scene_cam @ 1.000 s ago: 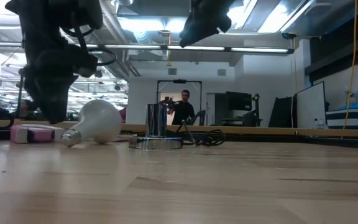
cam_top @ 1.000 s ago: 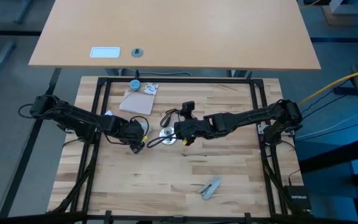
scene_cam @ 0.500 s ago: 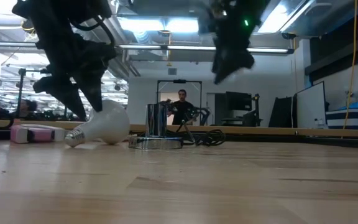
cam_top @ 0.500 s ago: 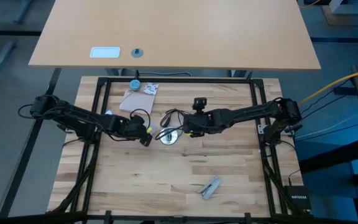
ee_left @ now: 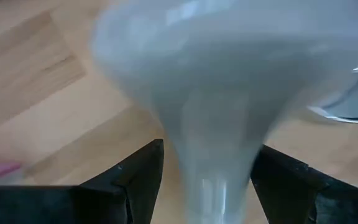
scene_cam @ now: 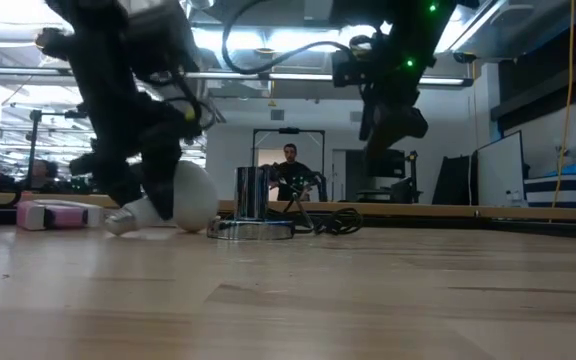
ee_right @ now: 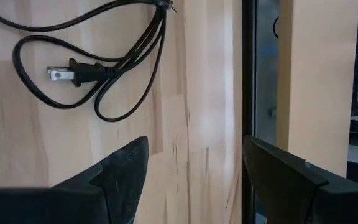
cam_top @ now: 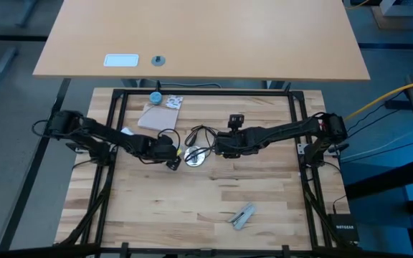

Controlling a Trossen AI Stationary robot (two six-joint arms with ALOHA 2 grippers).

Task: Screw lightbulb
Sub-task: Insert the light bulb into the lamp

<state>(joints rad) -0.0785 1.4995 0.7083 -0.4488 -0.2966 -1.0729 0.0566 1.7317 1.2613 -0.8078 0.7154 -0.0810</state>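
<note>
Frosted white: the lightbulb (scene_cam: 173, 193) is seen lying on its side on the wooden table (cam_top: 214, 201), neck toward the pink block (scene_cam: 58, 214), just beside the silver socket base (scene_cam: 251, 228).
Left gripper (ee_left: 207, 171): its fingers (ee_left: 138, 171) are spread to either side of the bulb's narrowing neck; contact cannot be told, and no firm pinch is shown.
Right gripper (ee_right: 194, 158): it is held spread and empty above the black cord (ee_right: 104, 62), near the base.
Step in hand: grasping is judged to be underway.
Advice: the fingers should be closed gently, centred on the taper, so that the smooth glass is not squeezed out sideways.
Risk: the bulb could be rolled toward the base if it is nudged off-centre.
</note>
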